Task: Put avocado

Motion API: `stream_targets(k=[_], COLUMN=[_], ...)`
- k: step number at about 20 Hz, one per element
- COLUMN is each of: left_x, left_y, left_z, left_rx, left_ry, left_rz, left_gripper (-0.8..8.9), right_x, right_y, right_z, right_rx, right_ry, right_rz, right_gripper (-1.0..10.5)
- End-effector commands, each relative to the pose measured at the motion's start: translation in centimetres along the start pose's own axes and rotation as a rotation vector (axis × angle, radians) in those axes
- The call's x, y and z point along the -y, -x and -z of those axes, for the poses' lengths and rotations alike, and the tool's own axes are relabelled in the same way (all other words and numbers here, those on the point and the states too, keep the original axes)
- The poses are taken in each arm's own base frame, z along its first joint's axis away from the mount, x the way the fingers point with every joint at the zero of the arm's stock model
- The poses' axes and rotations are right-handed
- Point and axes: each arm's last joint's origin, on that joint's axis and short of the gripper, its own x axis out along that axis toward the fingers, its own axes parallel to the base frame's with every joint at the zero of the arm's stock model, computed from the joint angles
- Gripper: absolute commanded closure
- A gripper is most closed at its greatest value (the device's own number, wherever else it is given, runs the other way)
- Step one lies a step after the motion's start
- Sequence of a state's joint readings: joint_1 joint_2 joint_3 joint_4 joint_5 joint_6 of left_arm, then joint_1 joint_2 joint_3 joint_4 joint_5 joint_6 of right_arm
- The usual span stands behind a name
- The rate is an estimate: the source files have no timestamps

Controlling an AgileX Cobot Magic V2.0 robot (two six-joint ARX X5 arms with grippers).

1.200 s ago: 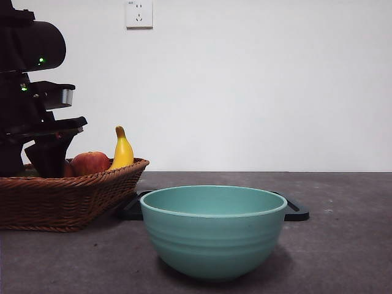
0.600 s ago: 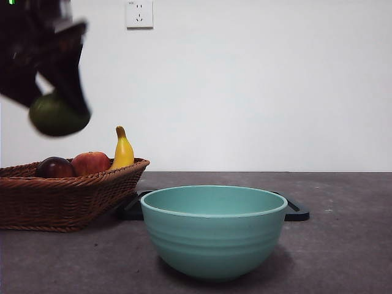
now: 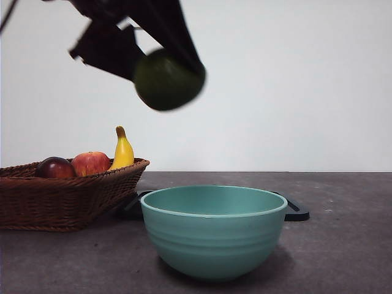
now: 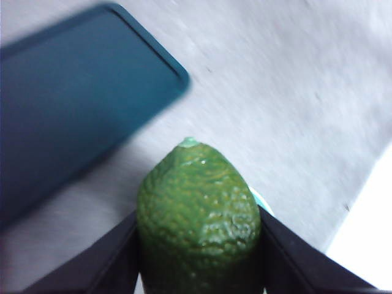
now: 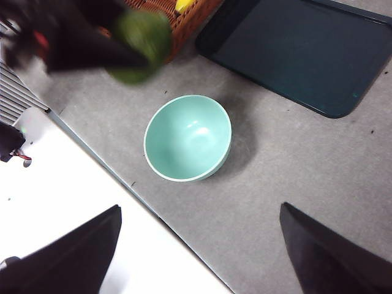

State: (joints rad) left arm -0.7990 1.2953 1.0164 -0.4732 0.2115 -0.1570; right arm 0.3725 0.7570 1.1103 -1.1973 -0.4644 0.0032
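My left gripper (image 3: 165, 73) is shut on the avocado (image 3: 168, 81), a dark green bumpy fruit, and holds it high in the air, above and a little left of the teal bowl (image 3: 214, 229). The avocado fills the left wrist view (image 4: 199, 214) between the two black jaws. The right wrist view shows the left arm with the avocado (image 5: 139, 43) blurred, beside the bowl (image 5: 187, 138). My right gripper (image 5: 199, 245) is open and empty, high above the table.
A wicker basket (image 3: 61, 196) at the left holds a red apple (image 3: 90, 163), a dark red-purple fruit (image 3: 55, 167) and a banana (image 3: 122, 150). A dark flat tray (image 3: 294, 211) lies behind the bowl, also in the right wrist view (image 5: 306, 49).
The left gripper took the avocado out of the basket, lifted it, and carried it up and to the right toward the bowl. The dark red-purple fruit in the basket came into sight.
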Motion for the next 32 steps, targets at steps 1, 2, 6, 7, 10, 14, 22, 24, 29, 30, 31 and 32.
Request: stream_targets(k=[1,2,6,7,10,14,22,24,29,30,31,32], left_x=[1.1,1.5,2.2,2.2,2.0,2.0,2.0,2.2,2.2,2.2,2.3,2.4], left_y=[-2.0,-2.9,-6.5,-7.2,-9.1,-10.5,-11.7,-11.7,-11.6,-11.6,-11.4,-11.2], left_z=[-0.1,0.1,1.2,1.4,2.2,2.9,3.6,3.6,3.6,3.5,3.3,3.0], left_rx=[-0.038,-0.062,-0.137,-0.151,-0.198,-0.240,-0.278,-0.275,-0.277,-0.273,-0.265,-0.259], left_ry=[-0.014,-0.023,-0.057,-0.065,-0.072,-0.088,-0.116,-0.119,-0.116,-0.116,-0.117,-0.114], left_rz=[0.028,0.034,-0.016,-0.030,-0.050,-0.050,-0.048,-0.045,-0.044,-0.044,-0.042,-0.041], left_gripper=[6.33,6.33,6.33,6.33,6.33,6.28,5.23,4.74,4.10,4.10,4.09,4.09], right_x=[-0.2,-0.2,-0.2,-0.2,-0.2,-0.2,-0.2,-0.2,-0.2,-0.2,-0.2,-0.2], right_y=[0.3,0.3,0.3,0.3,0.3,0.3,0.3,0.3,0.3,0.3,0.3,0.3], right_z=[-0.4,-0.4,-0.4,-0.4,-0.4,-0.4,-0.4,-0.4,-0.4,-0.4,-0.4,-0.4], right_rx=[0.018,0.018,0.017,0.017,0.017,0.018,0.018,0.018,0.018,0.018,0.018,0.018], right_ry=[0.016,0.016,0.016,0.016,0.016,0.016,0.016,0.016,0.017,0.017,0.017,0.017], right_rz=[-0.002,-0.002,-0.002,-0.002,-0.002,-0.001,-0.001,-0.001,-0.001,-0.001,0.001,0.010], right_gripper=[5.3,5.3,5.3,5.3,5.3,5.3,5.3,5.3,5.3,5.3,5.3,5.3])
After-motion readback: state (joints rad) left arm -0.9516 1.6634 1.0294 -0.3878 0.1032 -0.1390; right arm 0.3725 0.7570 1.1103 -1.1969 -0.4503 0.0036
